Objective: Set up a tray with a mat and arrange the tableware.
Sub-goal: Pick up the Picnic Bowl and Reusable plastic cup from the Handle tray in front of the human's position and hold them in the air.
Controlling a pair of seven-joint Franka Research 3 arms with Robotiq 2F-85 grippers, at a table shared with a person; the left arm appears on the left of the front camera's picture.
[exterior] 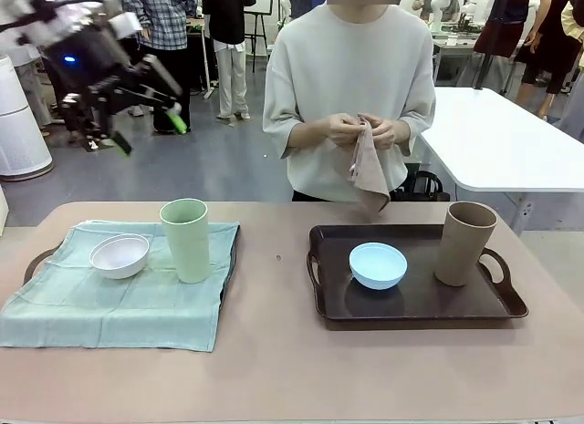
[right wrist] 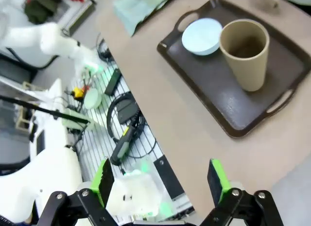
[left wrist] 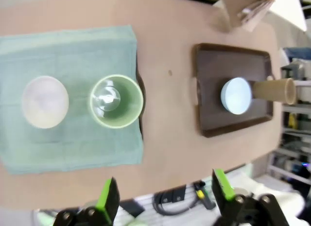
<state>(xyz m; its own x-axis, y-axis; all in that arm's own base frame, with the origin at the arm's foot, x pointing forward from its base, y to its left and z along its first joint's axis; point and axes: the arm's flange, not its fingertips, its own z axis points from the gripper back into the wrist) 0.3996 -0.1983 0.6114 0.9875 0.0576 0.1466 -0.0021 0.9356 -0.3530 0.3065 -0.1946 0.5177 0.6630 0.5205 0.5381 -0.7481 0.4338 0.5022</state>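
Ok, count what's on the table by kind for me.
Bowls: 2, white bowl, blue bowl
Cups: 2, green cup, tan cup
Trays: 2, brown tray, covered tray
Mats: 1, green mat
Total: 7

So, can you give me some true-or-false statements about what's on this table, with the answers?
1. The green cup stands on the green mat. True.
2. The blue bowl sits on a mat as well. False: it sits on the bare brown tray.
3. The person's hands hold a cloth. True.
4. The left gripper grips the white bowl. False: it hangs open in the air, touching nothing.
5. The tan cup lies on its side. False: it stands upright.
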